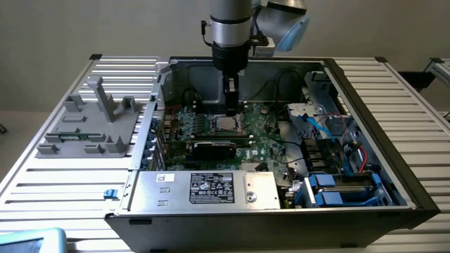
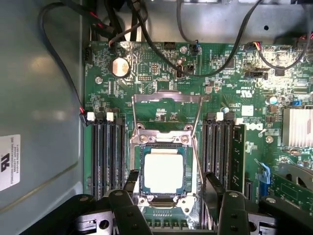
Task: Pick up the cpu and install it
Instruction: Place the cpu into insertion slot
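Near edge of the case (image 1: 281, 226): power supply (image 1: 204, 190) with a black-and-white label (image 1: 211, 188), print too small to read. Blue drive bays (image 1: 330, 192) just to the exterior view's right of it. The case sits on the slatted bench (image 1: 63, 179).

Grey plastic tray (image 1: 91, 126) with upright posts on the bench, to the exterior view's left of the case.

Mid-case: green motherboard (image 2: 161, 63), white Dell logo (image 2: 254, 131) printed on it. Finned heatsink (image 2: 296, 127) near the logo, coin cell (image 2: 120, 67) well apart from it. White sticker (image 2: 10, 161) on the case wall, text unreadable.

The cpu (image 2: 164, 172) lies flat in the socket (image 2: 164, 134), silvery top up, between the black memory slots (image 2: 105, 152). No marking readable on the lid. The socket's metal frame is hinged open.

The claw (image 2: 172, 177) hangs straight over the socket, spread wide, gripping nothing. Dark fingers (image 2: 132, 182) flank the cpu, one each side, clear of the chip.

Far side: black cables run along the case's back wall.
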`<state>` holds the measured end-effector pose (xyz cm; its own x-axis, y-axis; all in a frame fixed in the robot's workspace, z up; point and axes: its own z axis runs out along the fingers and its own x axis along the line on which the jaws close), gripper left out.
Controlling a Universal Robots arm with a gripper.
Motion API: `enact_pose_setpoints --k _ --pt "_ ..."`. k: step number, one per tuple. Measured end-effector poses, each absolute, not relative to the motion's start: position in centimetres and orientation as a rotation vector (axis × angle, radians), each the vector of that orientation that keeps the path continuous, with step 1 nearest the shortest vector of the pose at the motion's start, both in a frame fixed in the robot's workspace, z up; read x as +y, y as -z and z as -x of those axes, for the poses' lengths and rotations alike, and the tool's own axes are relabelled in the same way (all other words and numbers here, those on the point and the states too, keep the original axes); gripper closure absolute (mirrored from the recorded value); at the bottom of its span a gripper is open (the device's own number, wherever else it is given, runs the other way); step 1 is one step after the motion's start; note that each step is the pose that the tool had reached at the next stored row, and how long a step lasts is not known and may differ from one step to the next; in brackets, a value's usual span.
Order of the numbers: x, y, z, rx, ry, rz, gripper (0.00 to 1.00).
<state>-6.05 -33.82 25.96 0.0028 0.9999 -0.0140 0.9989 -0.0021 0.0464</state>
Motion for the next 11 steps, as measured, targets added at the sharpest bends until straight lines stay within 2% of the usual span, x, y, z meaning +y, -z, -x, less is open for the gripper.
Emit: enact_pose_setpoints --k 5,11 --pt "-33.9 -27.4 5.3 2.190 -0.037 -2.195 0.36" --pt "-34.0 -27.5 4.7 2.194 -0.039 -2.200 0.36"
